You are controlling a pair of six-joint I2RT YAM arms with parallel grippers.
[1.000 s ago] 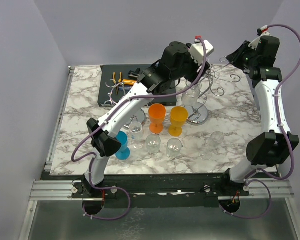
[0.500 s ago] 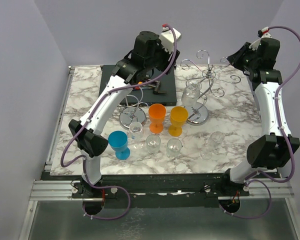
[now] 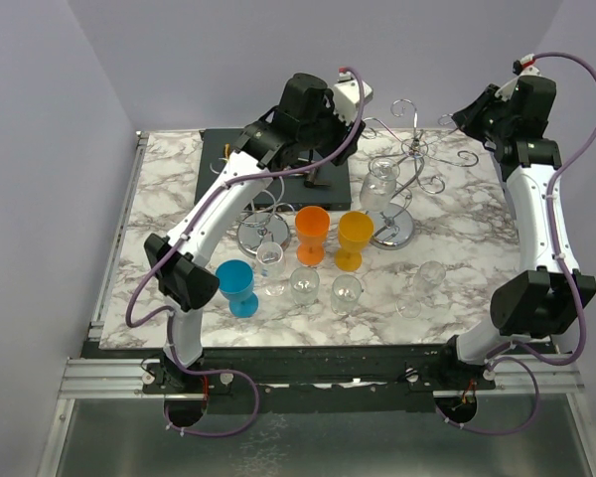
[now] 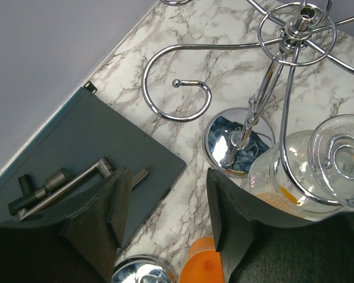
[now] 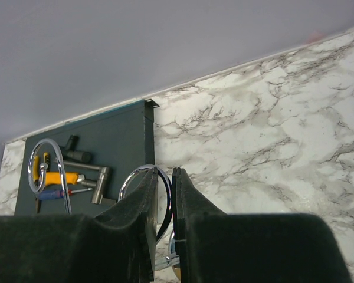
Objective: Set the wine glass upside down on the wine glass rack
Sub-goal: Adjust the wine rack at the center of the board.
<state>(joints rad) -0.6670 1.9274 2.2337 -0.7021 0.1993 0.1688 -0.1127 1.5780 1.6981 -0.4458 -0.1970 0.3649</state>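
A clear wine glass (image 3: 379, 185) hangs upside down on an arm of the chrome wine glass rack (image 3: 409, 147); it also shows in the left wrist view (image 4: 318, 168), its foot caught in a wire loop. My left gripper (image 3: 313, 124) hovers high, left of the rack, open and empty (image 4: 168, 183). My right gripper (image 3: 459, 117) is at the rack's far right curl, its fingers closed on a chrome ring (image 5: 165, 197) of the rack (image 5: 163, 172). Several clear glasses (image 3: 304, 285) stand on the table in front.
An orange cup, a yellow cup and a blue cup (image 3: 236, 286) stand among the glasses. A second chrome rack base (image 3: 258, 227) sits left of them. A dark mat (image 3: 228, 169) with tools lies at the back. The rack's base (image 4: 239, 141) is below my left gripper.
My left arm pulled away from the rack to the left, then came back a little to the right. The glass stays hanging on the rack. The right arm has not moved.
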